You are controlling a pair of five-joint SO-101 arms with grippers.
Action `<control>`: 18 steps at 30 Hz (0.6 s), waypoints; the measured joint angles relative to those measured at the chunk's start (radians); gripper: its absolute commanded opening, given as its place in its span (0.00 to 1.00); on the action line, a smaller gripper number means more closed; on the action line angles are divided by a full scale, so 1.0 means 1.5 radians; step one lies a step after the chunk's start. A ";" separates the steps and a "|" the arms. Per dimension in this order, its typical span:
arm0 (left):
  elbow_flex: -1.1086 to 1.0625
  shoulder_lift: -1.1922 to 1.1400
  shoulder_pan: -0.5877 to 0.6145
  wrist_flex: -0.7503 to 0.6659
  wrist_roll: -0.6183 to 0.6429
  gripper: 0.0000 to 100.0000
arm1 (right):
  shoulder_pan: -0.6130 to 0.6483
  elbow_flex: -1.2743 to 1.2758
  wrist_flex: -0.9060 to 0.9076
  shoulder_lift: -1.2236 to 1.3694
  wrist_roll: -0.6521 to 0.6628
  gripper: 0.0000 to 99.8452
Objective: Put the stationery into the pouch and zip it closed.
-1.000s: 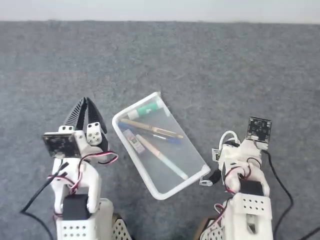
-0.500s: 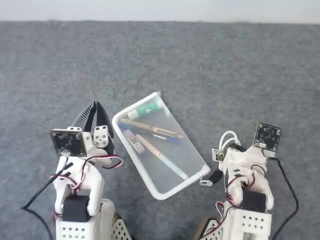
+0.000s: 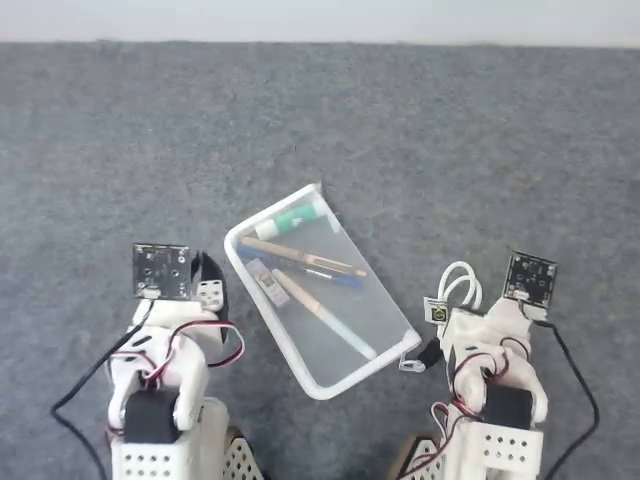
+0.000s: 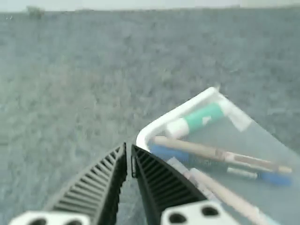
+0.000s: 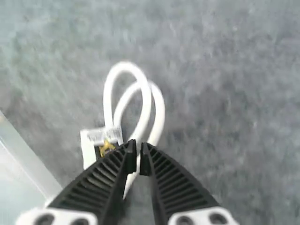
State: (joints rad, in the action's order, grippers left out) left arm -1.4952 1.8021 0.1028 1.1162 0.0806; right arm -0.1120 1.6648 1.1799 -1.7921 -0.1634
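Note:
The clear pouch [image 3: 330,310] with a white rim lies slanted on the grey mat between the two arms. Inside it are a green-and-white marker [image 3: 297,216], a tan pen [image 3: 305,257], a blue pen and other pieces. Its zip pull [image 3: 409,363] sits at the corner nearest the right arm [image 3: 495,360]. My left gripper [image 4: 129,151] is shut and empty, its tips just short of the pouch's near corner [image 4: 143,136]. My right gripper [image 5: 137,146] is also shut, pointing at a white cord loop [image 5: 136,101] with a small tag [image 5: 101,138].
The cord loop [image 3: 462,284] and tag [image 3: 437,310] lie on the mat beside the pouch's lower right end. Grey mat [image 3: 320,120] stretches open beyond the pouch to a pale wall. The left arm [image 3: 160,340] is folded back close to its base.
The left arm has drawn back toward its base, its fingers now just right of the wrist camera. The right wrist shifted slightly right and back, uncovering more of the cord loop. The pouch stayed put.

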 measured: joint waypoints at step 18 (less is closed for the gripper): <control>-0.133 0.000 0.069 -0.066 -0.006 0.01 | 0.000 0.000 0.083 -0.001 0.000 0.01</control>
State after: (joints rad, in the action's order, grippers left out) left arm -1.6947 1.8021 0.2056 1.0165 0.0713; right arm -0.1120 1.6648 1.3042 -1.7937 -0.1634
